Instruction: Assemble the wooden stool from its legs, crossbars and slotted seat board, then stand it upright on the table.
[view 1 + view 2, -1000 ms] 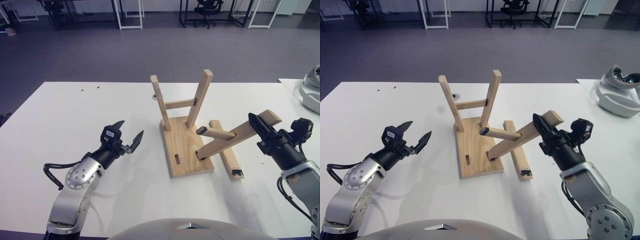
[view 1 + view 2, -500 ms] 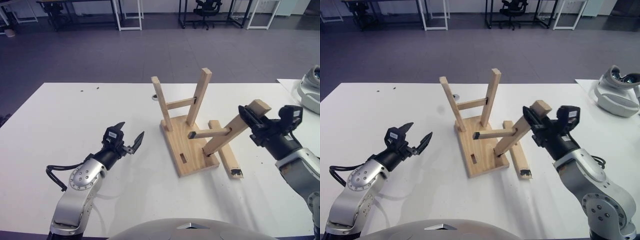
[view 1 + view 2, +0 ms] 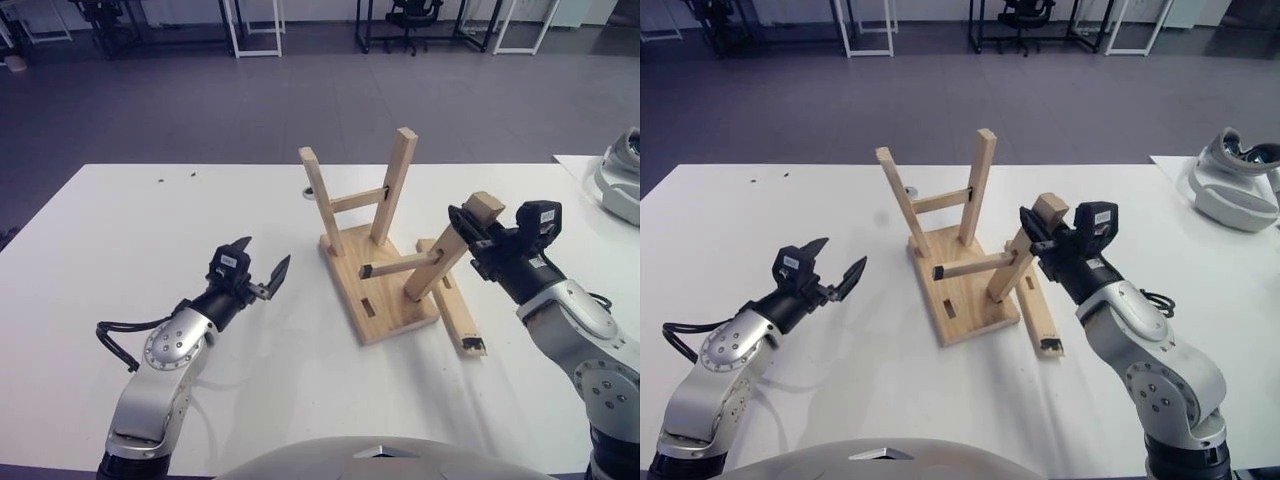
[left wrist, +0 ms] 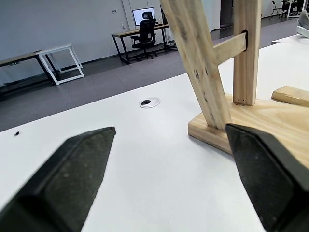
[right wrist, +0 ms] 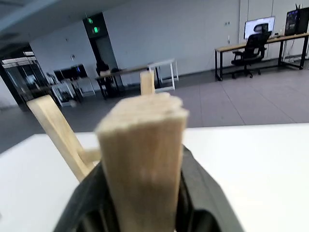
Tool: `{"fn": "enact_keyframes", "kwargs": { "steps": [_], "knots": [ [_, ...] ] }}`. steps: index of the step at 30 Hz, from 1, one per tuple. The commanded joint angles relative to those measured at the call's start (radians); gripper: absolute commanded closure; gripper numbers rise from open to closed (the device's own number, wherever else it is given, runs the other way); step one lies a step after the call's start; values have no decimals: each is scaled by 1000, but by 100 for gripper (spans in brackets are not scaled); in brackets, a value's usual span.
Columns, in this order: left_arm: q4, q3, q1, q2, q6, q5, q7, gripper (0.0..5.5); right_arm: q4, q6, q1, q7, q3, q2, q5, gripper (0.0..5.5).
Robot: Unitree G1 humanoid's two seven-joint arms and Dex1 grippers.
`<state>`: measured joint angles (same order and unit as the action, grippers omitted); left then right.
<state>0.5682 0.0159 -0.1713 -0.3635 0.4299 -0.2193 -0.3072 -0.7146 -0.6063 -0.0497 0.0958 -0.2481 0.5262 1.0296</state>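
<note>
Our right gripper (image 3: 476, 228) clamps a pale wooden leg (image 3: 440, 265), tilted on the flat wooden seat board (image 3: 392, 312); left gripper (image 3: 265, 255) spread, empty. Next we should straighten it into its slot.

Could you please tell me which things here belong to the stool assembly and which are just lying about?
Belongs to the job: seat board, two fitted legs, their crossbar, third leg held by the right end effector, loose leg lying beside the board.

Just lying about: white headset, cable grommet.
</note>
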Motion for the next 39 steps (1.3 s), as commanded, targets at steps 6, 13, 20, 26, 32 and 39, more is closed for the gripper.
{"fn": "enact_keyframes", "kwargs": {
  "steps": [6,13,20,26,32,39],
  "knots": [
    [-48,5,26,19,-29,33,10,131,112,28,-280,-85,-211,163,199,256],
    [-92,4,68,16,-38,47,-6,131,348,-108,41,-69,5,115,-76,192],
    [-114,16,82,13,-35,57,-16,131,363,-202,181,-142,214,76,-260,192],
    [-115,24,74,17,-32,63,-14,131,388,-261,181,-125,217,69,-395,210],
    [-104,19,82,22,-26,63,-13,131,420,-276,179,-200,199,104,-473,332],
    [-16,-325,626,136,102,-584,176,131,499,141,-240,-362,13,201,-593,343]
  ]
}}
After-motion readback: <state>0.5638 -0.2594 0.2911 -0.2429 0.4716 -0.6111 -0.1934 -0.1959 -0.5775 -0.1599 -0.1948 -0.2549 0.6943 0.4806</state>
